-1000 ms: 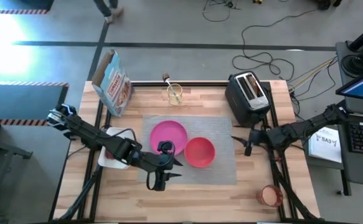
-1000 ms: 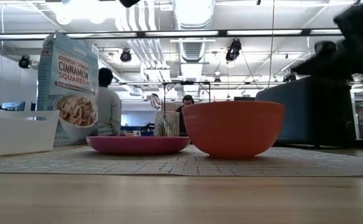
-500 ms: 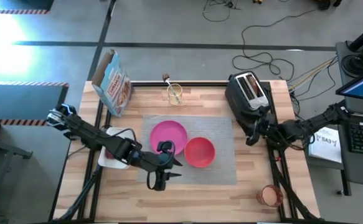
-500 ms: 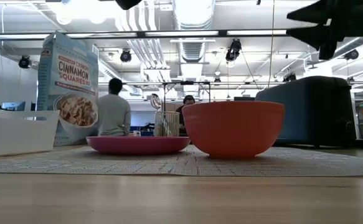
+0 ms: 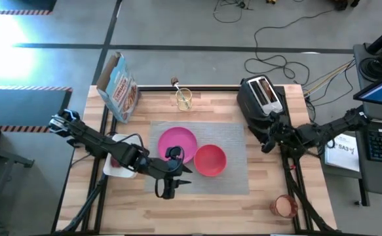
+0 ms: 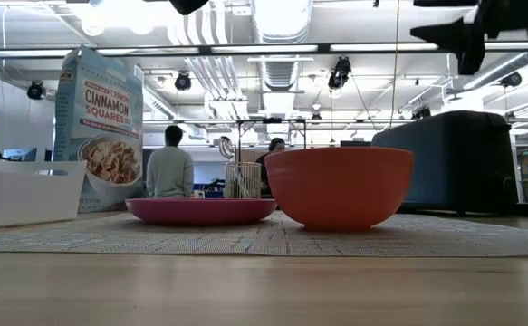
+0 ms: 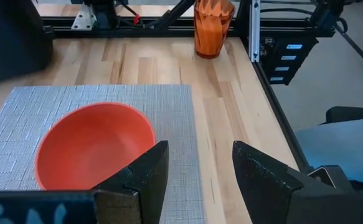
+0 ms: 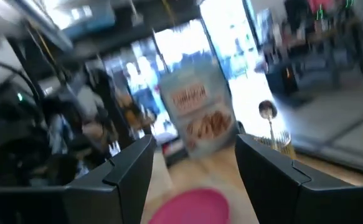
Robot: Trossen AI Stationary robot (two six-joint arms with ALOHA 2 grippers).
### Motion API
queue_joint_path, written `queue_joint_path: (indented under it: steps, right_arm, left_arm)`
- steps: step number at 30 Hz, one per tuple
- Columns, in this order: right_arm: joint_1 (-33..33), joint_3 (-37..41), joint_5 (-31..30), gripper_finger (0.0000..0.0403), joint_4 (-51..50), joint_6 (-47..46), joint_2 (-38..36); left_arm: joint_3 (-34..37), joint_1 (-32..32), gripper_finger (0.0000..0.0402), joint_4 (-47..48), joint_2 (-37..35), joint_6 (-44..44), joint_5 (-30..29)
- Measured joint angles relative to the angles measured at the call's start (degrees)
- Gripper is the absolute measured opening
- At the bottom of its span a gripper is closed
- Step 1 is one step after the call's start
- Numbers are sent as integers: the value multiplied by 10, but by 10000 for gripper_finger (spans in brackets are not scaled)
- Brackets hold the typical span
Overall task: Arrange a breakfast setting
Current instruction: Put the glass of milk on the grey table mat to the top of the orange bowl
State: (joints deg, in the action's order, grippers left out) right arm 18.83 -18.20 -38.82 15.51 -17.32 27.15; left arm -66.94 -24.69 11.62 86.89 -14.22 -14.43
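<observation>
Right gripper [image 5: 267, 133] swung from placemat's 3 o'clock edge up beside black toaster [image 5: 261, 96] at 1 o'clock, fingers apart, empty: likely copper cup fetch next. Round pink plate [image 5: 177, 143], red-orange bowl [image 5: 210, 160] set on grey woven placemat [image 5: 233, 141]. Left gripper [image 5: 170, 191] unmoved at 6 o'clock, fingers apart, empty.

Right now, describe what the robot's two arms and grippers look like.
Both arms are dark, thin and jointed. The left arm has a pale fitting near its base. Its gripper ends in two broad, angular black fingers with flat inner faces. The right arm looks alike, and its gripper has the same wedge-shaped fingers. I see no markings.
</observation>
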Motion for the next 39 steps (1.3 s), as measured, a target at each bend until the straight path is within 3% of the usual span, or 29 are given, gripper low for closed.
queue_joint_path:
  steps: [6,9,12,17,20,27,33,39]
  right_arm:
    - [0,-187,5,215,-416,-226,84]
    - [0,-263,50,215,-595,-369,136]
    - [0,-315,128,215,-704,-462,187]
    - [1,-375,276,215,-758,-542,277]
    - [1,-420,325,215,-786,-573,330]
    - [34,-524,378,215,-947,-628,446]
    - [98,-572,423,215,-947,-699,511]
    - [184,-608,455,215,-944,-827,562]
  left_arm:
    - [7,0,162,0,0,-9,0]
    - [13,-1,162,0,-2,-18,3]
    - [15,-1,162,1,-11,-18,4]
    - [15,-3,162,0,-23,-16,4]
    - [15,-7,162,0,-22,-16,4]
    - [19,-23,162,2,-20,-17,5]
    - [20,-25,162,29,-34,-9,20]
    - [23,-25,162,45,-48,28,35]
